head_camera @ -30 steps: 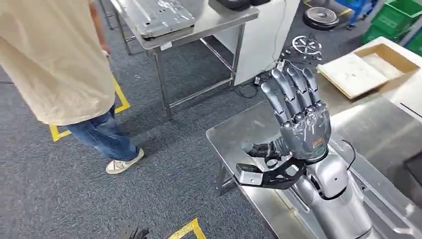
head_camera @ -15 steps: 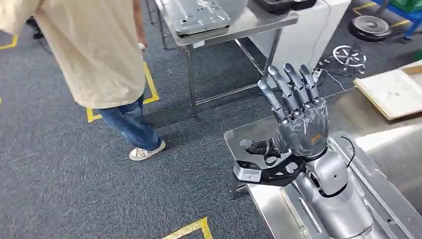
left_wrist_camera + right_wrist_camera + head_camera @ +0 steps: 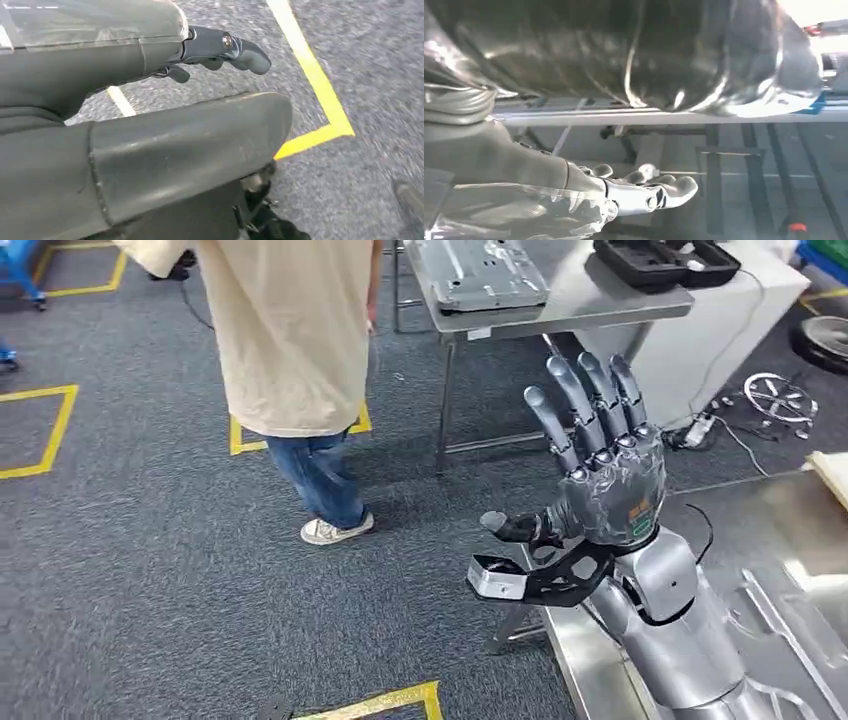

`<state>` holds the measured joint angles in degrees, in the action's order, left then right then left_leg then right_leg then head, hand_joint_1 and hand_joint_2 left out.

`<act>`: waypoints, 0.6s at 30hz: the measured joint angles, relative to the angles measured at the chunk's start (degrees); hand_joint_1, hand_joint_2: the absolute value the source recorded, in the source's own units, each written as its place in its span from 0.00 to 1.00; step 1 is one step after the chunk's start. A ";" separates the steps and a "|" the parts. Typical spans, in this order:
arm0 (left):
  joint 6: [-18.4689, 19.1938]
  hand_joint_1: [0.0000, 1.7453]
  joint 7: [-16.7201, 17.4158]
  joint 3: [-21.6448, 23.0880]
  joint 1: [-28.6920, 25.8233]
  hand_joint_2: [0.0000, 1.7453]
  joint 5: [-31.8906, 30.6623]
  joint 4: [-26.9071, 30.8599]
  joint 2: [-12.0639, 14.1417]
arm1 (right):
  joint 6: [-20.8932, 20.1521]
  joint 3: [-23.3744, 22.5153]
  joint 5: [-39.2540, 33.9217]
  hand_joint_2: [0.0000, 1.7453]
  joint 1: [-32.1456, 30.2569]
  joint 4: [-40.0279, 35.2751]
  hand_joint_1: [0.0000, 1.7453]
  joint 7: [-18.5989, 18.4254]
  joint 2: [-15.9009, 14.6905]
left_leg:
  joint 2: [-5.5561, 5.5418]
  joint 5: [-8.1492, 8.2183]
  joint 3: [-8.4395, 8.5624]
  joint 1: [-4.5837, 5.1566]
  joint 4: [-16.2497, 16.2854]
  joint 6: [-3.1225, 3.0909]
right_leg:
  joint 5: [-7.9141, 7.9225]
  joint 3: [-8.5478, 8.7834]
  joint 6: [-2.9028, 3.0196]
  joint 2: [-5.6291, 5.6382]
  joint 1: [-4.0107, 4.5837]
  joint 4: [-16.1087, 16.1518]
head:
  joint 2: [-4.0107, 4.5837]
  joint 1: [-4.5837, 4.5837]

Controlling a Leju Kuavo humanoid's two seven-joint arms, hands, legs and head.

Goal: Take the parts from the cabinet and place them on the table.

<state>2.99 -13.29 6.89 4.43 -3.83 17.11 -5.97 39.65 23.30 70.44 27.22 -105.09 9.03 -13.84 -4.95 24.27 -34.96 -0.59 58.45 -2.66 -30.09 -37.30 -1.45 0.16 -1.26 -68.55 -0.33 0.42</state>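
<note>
My right hand (image 3: 600,475) is raised in front of me in the head view, fingers straight and spread, thumb out to the side, nothing in it. It hovers over the near corner of a steel table (image 3: 590,670) on which a pressed metal part (image 3: 790,630) lies. In the right wrist view its fingers (image 3: 649,192) stand free beneath a shiny blurred metal surface (image 3: 649,55). My left hand (image 3: 150,145) hangs over grey carpet in the left wrist view, one finger (image 3: 225,47) stretched out, holding nothing. A flat grey metal part (image 3: 480,270) lies on a far steel table (image 3: 600,305).
A person in a beige shirt (image 3: 290,330) and jeans stands on the carpet left of the far table. A black case (image 3: 660,260) sits on that table, beside a white cabinet (image 3: 700,340). Yellow tape (image 3: 45,430) marks the floor. Cables and a wheel (image 3: 780,395) lie at right.
The whole picture has shifted to the right, so the camera has turned left. My right hand keeps its raised, spread pose. The person has stayed in place on the carpet.
</note>
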 joint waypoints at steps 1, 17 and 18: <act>0.13 0.00 0.15 0.24 0.05 0.00 -0.33 0.00 -0.02 | 0.04 0.13 -0.39 0.00 0.49 0.13 0.00 0.39 0.07 | -0.77 0.05 0.05 0.00 0.12 0.10 | 2.90 2.26 0.32 1.39 -0.01 5.26 | 0.00 -0.02; -1.25 0.00 0.52 -0.26 -0.80 0.00 4.42 0.00 1.44 | 0.26 0.24 -6.71 0.00 1.27 3.06 0.00 10.29 4.43 | 8.52 -0.11 -0.40 -0.08 1.09 2.78 | 2.46 5.47 1.72 -5.27 0.25 10.25 | 0.00 0.15; -1.51 0.00 0.18 -0.50 -0.81 0.00 4.83 0.00 1.49 | 0.26 0.24 -7.16 0.00 1.24 3.30 0.00 11.14 4.59 | 9.43 0.62 0.10 0.73 0.13 2.43 | 2.16 5.37 1.32 -5.59 0.78 9.97 | 0.00 0.17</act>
<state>1.49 -13.11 6.38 3.62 1.00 17.11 -4.48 39.91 23.54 63.28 28.46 -101.79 20.17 -9.25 4.48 24.89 -34.86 0.14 58.58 -0.23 -27.93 -31.93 -0.13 -5.43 -0.48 -58.58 -0.33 0.59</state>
